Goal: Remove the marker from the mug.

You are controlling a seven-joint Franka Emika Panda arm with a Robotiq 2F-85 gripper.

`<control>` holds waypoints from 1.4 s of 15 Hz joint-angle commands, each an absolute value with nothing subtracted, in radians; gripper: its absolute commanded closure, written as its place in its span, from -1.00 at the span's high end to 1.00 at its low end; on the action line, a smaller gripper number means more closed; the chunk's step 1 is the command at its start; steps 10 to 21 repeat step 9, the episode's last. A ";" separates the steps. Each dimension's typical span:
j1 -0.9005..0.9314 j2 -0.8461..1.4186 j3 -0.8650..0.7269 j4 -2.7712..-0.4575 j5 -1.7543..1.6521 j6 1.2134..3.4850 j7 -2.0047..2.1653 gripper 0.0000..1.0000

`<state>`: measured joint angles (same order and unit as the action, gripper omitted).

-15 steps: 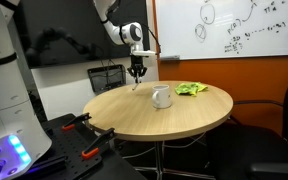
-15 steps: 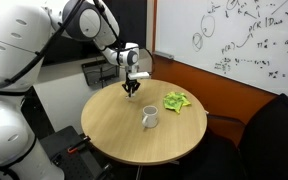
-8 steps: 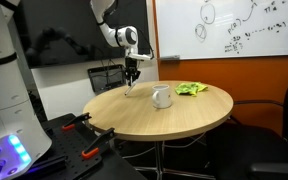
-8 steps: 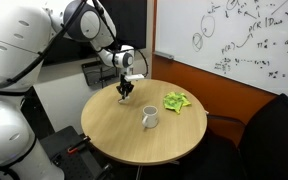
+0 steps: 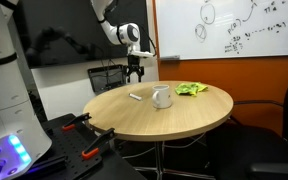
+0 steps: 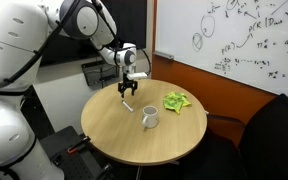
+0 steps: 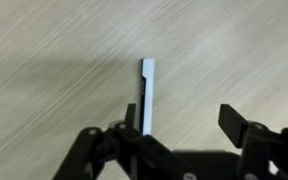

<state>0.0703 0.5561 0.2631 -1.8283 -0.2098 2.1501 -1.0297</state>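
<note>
The white marker (image 7: 147,95) lies flat on the wooden table (image 5: 184,118), out of the mug. Both exterior views show the marker (image 5: 136,97) (image 6: 129,106) a short way from the white mug (image 5: 162,97) (image 6: 150,118), which stands upright near the table's middle. My gripper (image 5: 136,78) (image 6: 126,92) hangs just above the marker, jaws open and pointing down. In the wrist view the gripper (image 7: 182,115) is open with nothing between its fingers, and the marker runs past the inner side of one finger.
A crumpled green cloth (image 5: 192,89) (image 6: 175,101) lies beyond the mug. The round table (image 6: 114,140) has a black chair (image 5: 106,77) to its right. Red-handled tools (image 5: 84,123) rest on a low stand beside the table. A whiteboard (image 5: 244,25) hangs on the wall.
The gripper has opened and let go of the marker, which now lies on the table. The gripper has lifted slightly above it.
</note>
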 commanded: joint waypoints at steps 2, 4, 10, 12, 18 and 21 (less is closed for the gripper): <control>0.062 0.448 0.251 -1.839 -0.094 2.015 -0.904 1.00; 0.052 0.394 0.247 -1.841 -0.034 1.973 -0.841 1.00; 0.068 0.329 0.215 -1.838 -0.044 1.953 -0.777 1.00; 0.068 0.329 0.215 -1.838 -0.044 1.953 -0.777 1.00; 0.068 0.329 0.215 -1.838 -0.044 1.953 -0.777 1.00; 0.068 0.329 0.215 -1.838 -0.044 1.953 -0.777 1.00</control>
